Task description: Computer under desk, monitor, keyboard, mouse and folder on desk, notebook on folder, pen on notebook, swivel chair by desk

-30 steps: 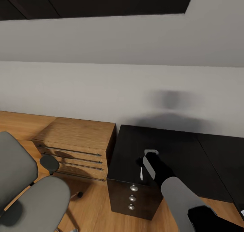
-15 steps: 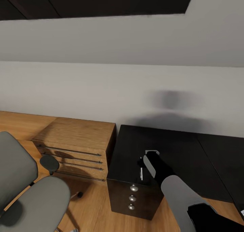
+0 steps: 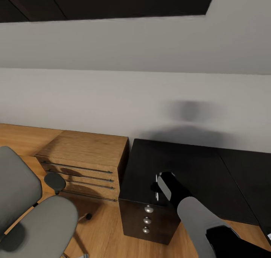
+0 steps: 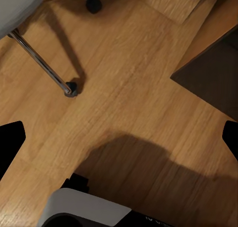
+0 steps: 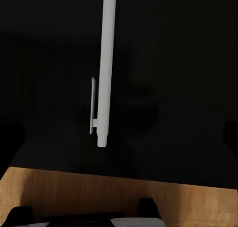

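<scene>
Pen step in hand – the right gripper [image 3: 160,188] hovers wide open and empty over the white pen [image 5: 105,68] on the desk [image 3: 195,164]; next, lower and close on it

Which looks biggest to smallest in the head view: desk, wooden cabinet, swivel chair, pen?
1. desk
2. swivel chair and wooden cabinet: about alike; the chair is cut off by the frame and nearer the camera, so unranked
3. pen, a thin sliver by the right gripper

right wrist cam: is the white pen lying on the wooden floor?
No. The slim white pen with a clip lies on the glossy black desk top, short of its front edge.
</scene>
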### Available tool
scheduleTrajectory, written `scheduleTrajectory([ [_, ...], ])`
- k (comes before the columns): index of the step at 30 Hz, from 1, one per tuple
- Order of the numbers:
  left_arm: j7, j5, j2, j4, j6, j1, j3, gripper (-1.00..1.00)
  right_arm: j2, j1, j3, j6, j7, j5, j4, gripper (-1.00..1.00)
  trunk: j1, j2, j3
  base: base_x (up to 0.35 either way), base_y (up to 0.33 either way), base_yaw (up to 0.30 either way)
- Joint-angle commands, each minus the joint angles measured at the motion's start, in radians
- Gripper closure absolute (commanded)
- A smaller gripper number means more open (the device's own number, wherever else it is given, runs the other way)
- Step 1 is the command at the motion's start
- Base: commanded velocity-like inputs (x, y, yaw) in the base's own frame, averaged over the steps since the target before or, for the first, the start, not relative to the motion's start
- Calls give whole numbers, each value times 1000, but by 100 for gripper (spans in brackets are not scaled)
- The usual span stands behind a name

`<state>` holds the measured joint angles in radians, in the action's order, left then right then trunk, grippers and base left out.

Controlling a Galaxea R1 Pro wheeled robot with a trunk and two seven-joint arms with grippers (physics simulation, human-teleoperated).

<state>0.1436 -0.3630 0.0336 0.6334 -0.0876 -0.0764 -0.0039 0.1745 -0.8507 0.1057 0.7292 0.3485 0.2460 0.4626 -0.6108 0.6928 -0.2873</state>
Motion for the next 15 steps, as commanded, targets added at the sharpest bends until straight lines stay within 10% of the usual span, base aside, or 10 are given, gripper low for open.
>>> scheduleTrajectory([
  [1, 2, -7, 0, 0, -3, 0, -1, -100, 0, -1, 4, 2, 10, 16, -5, -100, 0, 1, -1, 0, 0, 0],
  [15, 2, -7, -1, 0, -3, 0, -1, -100, -3, -1, 5, 1, 10, 76, -65, -100, 0, 1, -1, 0, 0, 0],
])
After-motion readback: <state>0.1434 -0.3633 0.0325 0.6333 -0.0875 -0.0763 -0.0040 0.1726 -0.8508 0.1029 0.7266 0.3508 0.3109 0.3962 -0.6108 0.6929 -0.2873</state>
